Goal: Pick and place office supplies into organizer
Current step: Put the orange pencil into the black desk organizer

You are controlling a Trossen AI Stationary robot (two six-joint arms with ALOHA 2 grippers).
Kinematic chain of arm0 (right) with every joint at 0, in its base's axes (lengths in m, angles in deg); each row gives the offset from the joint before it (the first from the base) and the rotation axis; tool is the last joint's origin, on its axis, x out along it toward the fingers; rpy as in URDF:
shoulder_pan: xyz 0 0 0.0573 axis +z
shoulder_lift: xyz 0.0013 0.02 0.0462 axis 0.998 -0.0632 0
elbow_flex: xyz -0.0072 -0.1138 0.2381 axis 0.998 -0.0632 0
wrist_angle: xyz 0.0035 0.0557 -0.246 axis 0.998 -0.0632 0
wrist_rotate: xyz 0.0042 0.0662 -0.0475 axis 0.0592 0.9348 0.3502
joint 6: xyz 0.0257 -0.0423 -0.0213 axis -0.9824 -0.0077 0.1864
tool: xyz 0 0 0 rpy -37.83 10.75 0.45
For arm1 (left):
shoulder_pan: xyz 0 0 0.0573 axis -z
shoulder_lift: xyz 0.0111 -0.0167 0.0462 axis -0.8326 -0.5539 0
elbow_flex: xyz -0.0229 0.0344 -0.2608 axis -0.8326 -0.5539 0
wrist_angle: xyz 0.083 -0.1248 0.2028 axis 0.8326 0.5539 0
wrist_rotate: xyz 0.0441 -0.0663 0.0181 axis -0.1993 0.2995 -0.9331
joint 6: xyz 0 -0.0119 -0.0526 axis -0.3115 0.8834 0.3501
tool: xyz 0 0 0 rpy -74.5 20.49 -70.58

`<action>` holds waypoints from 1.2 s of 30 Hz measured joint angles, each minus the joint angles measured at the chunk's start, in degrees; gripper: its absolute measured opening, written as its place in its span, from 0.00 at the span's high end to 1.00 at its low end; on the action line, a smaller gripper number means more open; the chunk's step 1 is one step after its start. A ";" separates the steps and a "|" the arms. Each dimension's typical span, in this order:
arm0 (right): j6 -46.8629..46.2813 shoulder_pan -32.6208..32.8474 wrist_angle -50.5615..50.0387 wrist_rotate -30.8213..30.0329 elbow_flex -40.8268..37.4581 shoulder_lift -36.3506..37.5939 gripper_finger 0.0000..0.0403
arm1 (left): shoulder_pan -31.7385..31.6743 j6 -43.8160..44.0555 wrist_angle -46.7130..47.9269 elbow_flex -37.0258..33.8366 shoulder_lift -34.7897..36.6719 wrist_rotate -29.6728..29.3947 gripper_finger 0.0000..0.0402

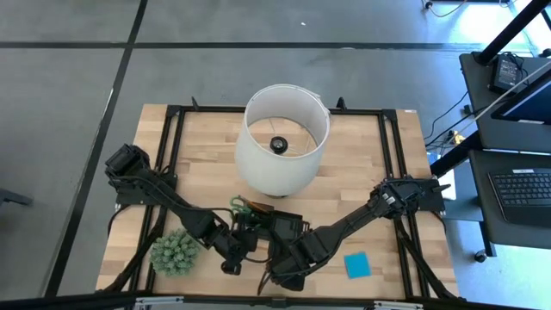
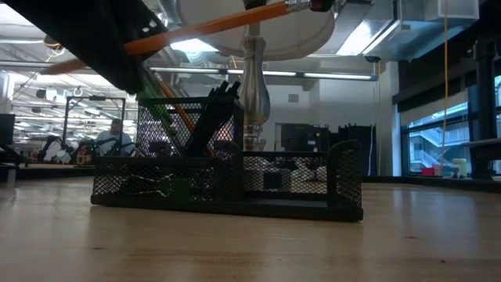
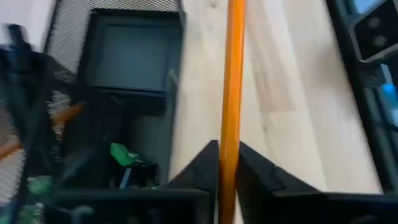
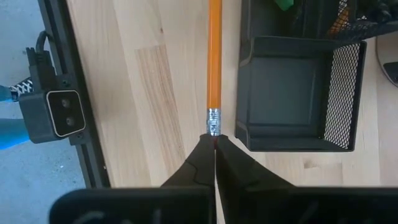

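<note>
Both grippers are shut on one orange pencil (image 2: 211, 25) (image 3: 233, 74) (image 4: 214, 56), which hangs in the air near the table's near edge. In the high view my left gripper (image 1: 232, 254) (image 3: 227, 146) comes from the left and my right gripper (image 1: 284, 271) (image 4: 214, 138) from the right. The black mesh organizer (image 1: 277, 226) (image 2: 227, 180) (image 4: 292, 93) stands just beyond them. It holds green and orange items in one part; its square compartment shows bare. The blue sticky-note pad (image 1: 357, 264) lies flat on the table to the right. My left gripper pinches the pencil's shaft (image 3: 227, 158) between its two fingers, and the pencil runs straight out ahead of them. The pencil is lifted clear of the table, nearly level. How far from the tip the hold sits is hidden by the fingers. My right gripper pinches the pencil's eraser end, just behind the metal band (image 4: 214, 121), at its fingertips. The pencil sticks out in line with the fingers, toward the left gripper. It is clear of the table, beside the organizer's near wall.
A big white lampshade (image 1: 284, 138) stands behind the organizer, its stem (image 2: 254, 86) showing in the low view. A spiky green plant ball (image 1: 176, 252) sits by the left arm. Black frame rails with a small camera box (image 4: 59, 115) run along the near edge.
</note>
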 joint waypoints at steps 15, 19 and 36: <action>2.39 0.06 1.38 4.33 0.02 0.00 0.87 | 0.28 -0.58 -0.34 0.07 1.68 4.45 0.98; -0.37 0.04 1.22 2.28 0.33 0.36 0.87 | 0.26 -0.58 -0.11 0.13 3.89 4.42 0.98; -1.63 11.01 0.72 -33.07 0.59 11.56 0.87 | 4.72 -6.32 -10.41 -4.96 15.74 -3.32 0.98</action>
